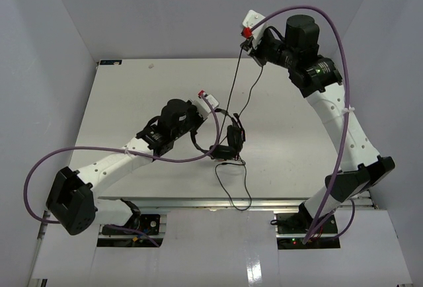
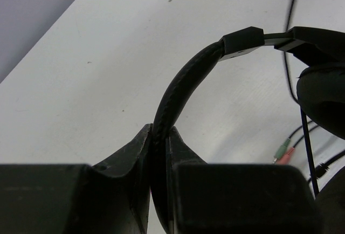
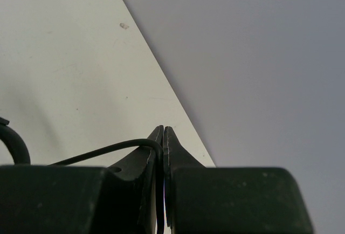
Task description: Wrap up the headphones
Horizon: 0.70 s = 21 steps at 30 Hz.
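Note:
The black headphones (image 1: 228,140) sit mid-table, ear cups together. My left gripper (image 1: 207,106) is shut on the padded headband (image 2: 180,91), which runs out from between its fingers (image 2: 160,132) towards an ear cup (image 2: 323,96). The green and pink plugs (image 2: 283,152) lie on the table beyond. My right gripper (image 1: 247,38) is raised over the table's back right and is shut on the thin black cable (image 1: 232,88), which runs taut from it down to the headphones. In the right wrist view the cable (image 3: 108,150) curves into the closed jaws (image 3: 163,132).
A slack loop of the cable (image 1: 243,201) reaches the table's front edge (image 1: 198,201). Thick purple robot cables (image 1: 344,75) arc beside both arms. Grey walls (image 3: 259,56) close in the back and sides of the white table (image 1: 132,102).

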Motion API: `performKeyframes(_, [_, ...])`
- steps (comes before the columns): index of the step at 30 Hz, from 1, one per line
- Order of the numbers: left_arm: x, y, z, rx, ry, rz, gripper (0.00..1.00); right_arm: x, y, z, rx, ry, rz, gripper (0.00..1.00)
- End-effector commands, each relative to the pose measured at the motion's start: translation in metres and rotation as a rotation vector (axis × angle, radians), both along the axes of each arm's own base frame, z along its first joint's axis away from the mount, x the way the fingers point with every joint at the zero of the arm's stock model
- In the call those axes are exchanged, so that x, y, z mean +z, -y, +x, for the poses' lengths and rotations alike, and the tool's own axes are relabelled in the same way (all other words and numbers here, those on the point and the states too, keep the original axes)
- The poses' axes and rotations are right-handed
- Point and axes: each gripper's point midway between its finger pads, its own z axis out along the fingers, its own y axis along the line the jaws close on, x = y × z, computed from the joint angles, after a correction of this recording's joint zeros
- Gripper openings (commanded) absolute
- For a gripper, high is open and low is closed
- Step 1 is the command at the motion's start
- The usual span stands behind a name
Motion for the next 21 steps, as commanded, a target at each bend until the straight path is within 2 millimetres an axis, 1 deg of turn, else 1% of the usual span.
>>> performKeyframes(1, [0.018,0.014,-0.032,-0.101,-0.019,-0.089,0.00,0.028,0.006,0.027,-0.102,0.096,0.059,0.08])
performKeyframes(4, [0.022,0.020,-0.043,-0.129,-0.035,-0.122,0.00,0.019,0.006,0.037,-0.127,0.076,0.062,0.08])
performKeyframes(6, [0.022,0.024,-0.048,-0.143,-0.047,-0.135,0.00,0.014,0.004,0.043,-0.138,0.061,0.070,0.08])
performKeyframes(8, [0.027,0.028,-0.052,-0.154,-0.059,-0.163,0.00,0.005,0.005,0.050,-0.166,0.046,0.066,0.08])
performKeyframes(10, [0.036,0.030,-0.055,-0.162,-0.054,-0.191,0.00,-0.004,0.010,0.056,-0.198,0.038,0.051,0.08])
performKeyframes(12, [0.048,0.031,-0.059,-0.173,-0.044,-0.227,0.00,-0.008,0.020,0.062,-0.235,0.033,0.046,0.08])
performKeyframes(13, [0.050,0.031,-0.061,-0.178,-0.046,-0.239,0.00,-0.010,0.024,0.065,-0.248,0.029,0.047,0.08])
performKeyframes(14, [0.054,0.031,-0.062,-0.184,-0.039,-0.247,0.00,-0.011,0.025,0.066,-0.252,0.025,0.048,0.08])
performKeyframes(15, [0.061,0.030,-0.065,-0.187,-0.037,-0.265,0.00,-0.014,0.031,0.069,-0.270,0.016,0.050,0.08])
performKeyframes(17, [0.069,0.032,-0.069,-0.201,-0.036,-0.292,0.00,-0.021,0.038,0.075,-0.289,-0.002,0.049,0.08])
performKeyframes(18, [0.073,0.032,-0.071,-0.207,-0.038,-0.305,0.00,-0.025,0.040,0.077,-0.293,-0.015,0.051,0.08])
performKeyframes(21, [0.083,0.035,-0.075,-0.228,-0.042,-0.337,0.00,-0.035,0.039,0.078,-0.290,-0.042,0.053,0.08])
